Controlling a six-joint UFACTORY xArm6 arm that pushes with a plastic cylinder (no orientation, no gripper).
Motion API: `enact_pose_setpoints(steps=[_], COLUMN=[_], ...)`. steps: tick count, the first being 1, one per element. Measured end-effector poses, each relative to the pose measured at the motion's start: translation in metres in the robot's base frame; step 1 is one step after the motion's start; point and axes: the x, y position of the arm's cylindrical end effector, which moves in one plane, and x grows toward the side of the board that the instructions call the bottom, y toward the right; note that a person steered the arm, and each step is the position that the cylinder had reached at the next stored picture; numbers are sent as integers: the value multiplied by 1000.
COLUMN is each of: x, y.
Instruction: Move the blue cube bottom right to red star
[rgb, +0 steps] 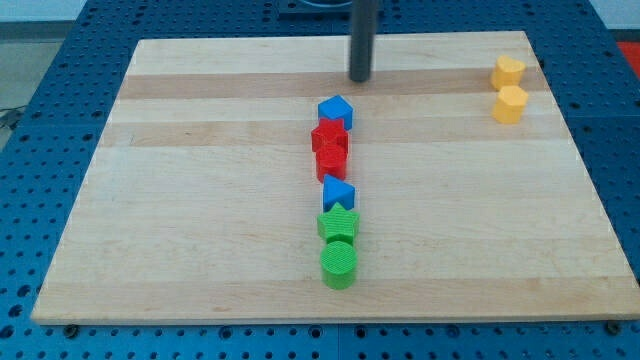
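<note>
Approach step: my tip (360, 79) sits above-right of blue cube (336, 110), which touches red star (329, 137); no pincer here; next, push cube down-right.

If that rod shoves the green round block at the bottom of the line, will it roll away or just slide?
The green cylinder stands on its flat end, so it would probably slide, not roll. Being round, it may slip sideways off my tip if pushed off-centre. It looks squat, so tipping seems unlikely on the smooth wooden board.

Dark upright rod, my tip (360, 79) low near the view's top centre.
</note>
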Motion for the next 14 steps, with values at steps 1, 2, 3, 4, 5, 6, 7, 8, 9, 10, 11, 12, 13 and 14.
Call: enact_pose_setpoints(steps=[1, 2, 3, 4, 5, 6, 7, 8, 9, 10, 11, 12, 13, 14], x=[2, 76, 79, 87, 117, 147, 175, 179, 128, 24, -34, 8, 16, 70], y=[-37, -71, -72, -58, 6, 83, 151, 156, 150, 124, 99, 27, 5, -22])
